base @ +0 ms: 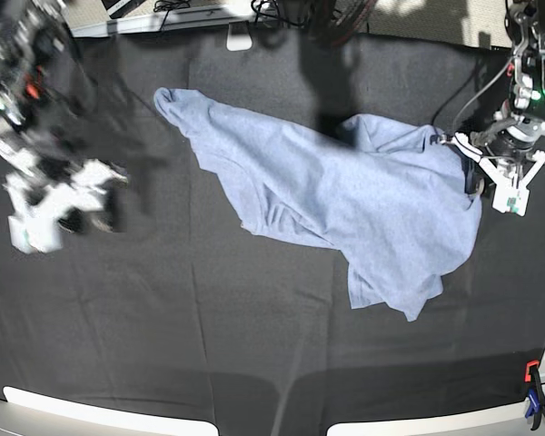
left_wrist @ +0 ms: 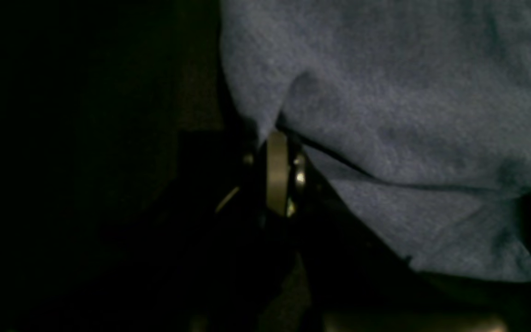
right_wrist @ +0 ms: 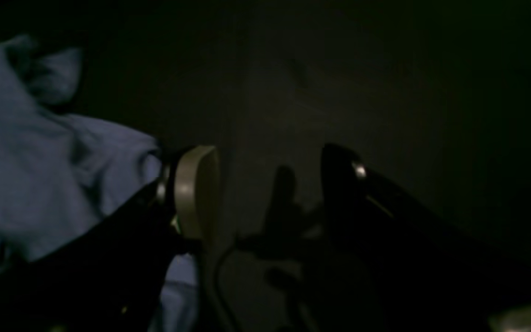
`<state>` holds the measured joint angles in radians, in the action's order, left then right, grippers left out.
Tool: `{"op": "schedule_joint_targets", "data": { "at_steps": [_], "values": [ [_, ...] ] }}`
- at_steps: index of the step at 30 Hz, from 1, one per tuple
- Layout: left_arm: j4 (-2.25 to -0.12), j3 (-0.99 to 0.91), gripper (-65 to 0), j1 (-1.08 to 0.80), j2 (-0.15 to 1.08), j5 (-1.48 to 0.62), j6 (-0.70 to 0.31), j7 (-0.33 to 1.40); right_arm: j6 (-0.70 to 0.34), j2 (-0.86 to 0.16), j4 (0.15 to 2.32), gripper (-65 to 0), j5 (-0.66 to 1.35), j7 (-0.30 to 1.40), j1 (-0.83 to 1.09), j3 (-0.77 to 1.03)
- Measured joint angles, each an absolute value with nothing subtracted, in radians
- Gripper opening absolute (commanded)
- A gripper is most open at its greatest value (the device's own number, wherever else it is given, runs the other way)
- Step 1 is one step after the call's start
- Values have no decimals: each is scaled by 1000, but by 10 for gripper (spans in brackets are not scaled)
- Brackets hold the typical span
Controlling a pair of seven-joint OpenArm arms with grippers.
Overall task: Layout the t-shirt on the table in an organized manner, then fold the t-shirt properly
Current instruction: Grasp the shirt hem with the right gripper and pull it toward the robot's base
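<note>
The light blue-grey t-shirt lies unevenly spread and wrinkled across the middle of the black table; no lettering shows. My left gripper is at the shirt's right edge. In the left wrist view the left gripper is shut, with a fold of the shirt pinched at the tips. My right gripper is open and empty, high over bare black cloth, with the shirt just to the left of one pad. In the base view the right gripper is blurred, left of the shirt.
An orange and blue clamp grips the table's front right edge. Cables and a white object lie along the back edge. Pale surfaces show below the table's front edge.
</note>
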<state>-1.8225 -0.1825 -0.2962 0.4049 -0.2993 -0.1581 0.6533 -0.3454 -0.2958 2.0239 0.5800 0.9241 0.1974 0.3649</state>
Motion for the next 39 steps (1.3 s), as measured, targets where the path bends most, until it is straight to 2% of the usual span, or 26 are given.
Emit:
{"op": "schedule_joint_targets", "data": {
  "at_steps": [6,12,19,26,30,39],
  "values": [
    [-1822,-183,-650,-296,405,-299,-158,652,-341,-221,1830,-303,464,947,75,145],
    [-1822,-183,-650,-296,405,-299,-158,652,-315,-129,1674,-303,392,997,-82,49],
    [-1822,-183,-650,-297,405,-299,-158,651,-315,-30,1494,-303,245,1005,-205,42],
    [-1822,-183,-650,-297,405,-299,-158,652,-311,-13,1312,-303,176,1034,-331,43],
    [-1822,-183,-650,-297,405,-299,-158,651,-311,-13,1211,-303,176,1099,-357,43],
    [-1822,-183,-650,-297,405,-299,-158,651,-312,18,1204,-305,265,1119,-358,43]
  ]
}}
